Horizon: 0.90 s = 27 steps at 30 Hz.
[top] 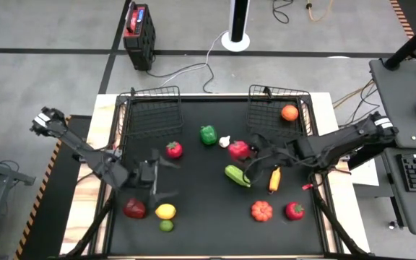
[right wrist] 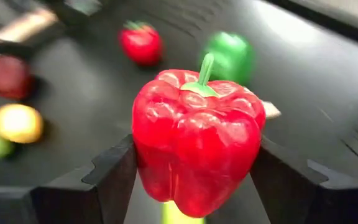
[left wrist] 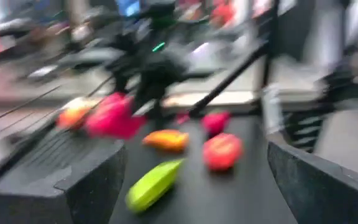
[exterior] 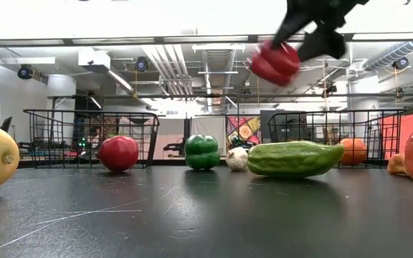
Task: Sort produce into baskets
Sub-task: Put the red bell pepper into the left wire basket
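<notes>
Right gripper (right wrist: pixel 194 165): clamped on the red pepper (right wrist: pixel 194 140), one dark finger on each flank, the green stem pointing away from the wrist.
Pepper's place: lifted clear of the table; the low view shows it (exterior: pixel 274 62) hanging high above the produce, and the high view puts it (top: pixel 238 149) near mid-table, just in front of the right basket (top: pixel 279 108).
Left gripper (top: pixel 154 180): fingers spread with nothing between them, high over the table's left half, close to the red piece (top: pixel 135 209), the lemon (top: pixel 165 211) and the lime (top: pixel 166 225).
Right basket: already holds an orange fruit (top: pixel 289 113). The left basket (top: pixel 150 108) looks bare.
Handling, judged: the pepper looks like a glossy hollow toy, so probably light and stiff. The lobed skin appears slick, so it could twist or slide between the fingers if swung fast.
Best hold, judged: across the widest part of the body, pads seated in the grooves between lobes, as they sit now. The stem looks too thin to grip.
Release, judged: a low drop into a basket should be safe, since nothing about it looks fragile, though a round body may roll against the wire.
Loose on the table: green pepper (top: pixel 208 134), white piece (top: pixel 224 141), cucumber (top: pixel 237 175), tomato (top: pixel 174 149), and others nearer the front.
</notes>
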Tool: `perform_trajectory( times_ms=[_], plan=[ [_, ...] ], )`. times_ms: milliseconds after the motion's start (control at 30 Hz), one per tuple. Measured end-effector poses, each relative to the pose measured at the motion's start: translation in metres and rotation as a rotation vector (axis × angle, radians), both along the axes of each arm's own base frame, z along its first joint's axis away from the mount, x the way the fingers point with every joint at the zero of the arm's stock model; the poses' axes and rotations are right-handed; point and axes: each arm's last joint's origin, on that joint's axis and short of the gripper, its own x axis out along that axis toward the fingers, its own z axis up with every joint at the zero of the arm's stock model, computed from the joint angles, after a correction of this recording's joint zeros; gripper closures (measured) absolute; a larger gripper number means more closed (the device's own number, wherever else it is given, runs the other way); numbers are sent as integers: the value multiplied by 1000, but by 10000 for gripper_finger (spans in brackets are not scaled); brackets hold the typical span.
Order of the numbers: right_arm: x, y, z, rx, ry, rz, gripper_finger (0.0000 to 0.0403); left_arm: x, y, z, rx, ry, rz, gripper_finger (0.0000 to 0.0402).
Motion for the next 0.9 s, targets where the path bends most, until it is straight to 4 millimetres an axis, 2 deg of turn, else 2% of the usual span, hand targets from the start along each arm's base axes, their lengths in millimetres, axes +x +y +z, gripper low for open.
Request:
perform_trajectory(
  times_ms=[133, 400, 667, 900],
  plan=[
    [13, 9, 3, -77, -197, 148, 132, 1, 6, -10, -32, -111, -74, 36],
    [31, 25, -6, -210, -607, 471, 128, 1, 18, -26, -81, -169, -31, 36],
    [55, 32, -31, -401, -647, 534, 130, 9, 18, -30, -80, -182, -14, 36],
    [60, 35, -34, -421, -703, 577, 125, 25, 23, -39, -96, -194, 36, 36]
  ],
)
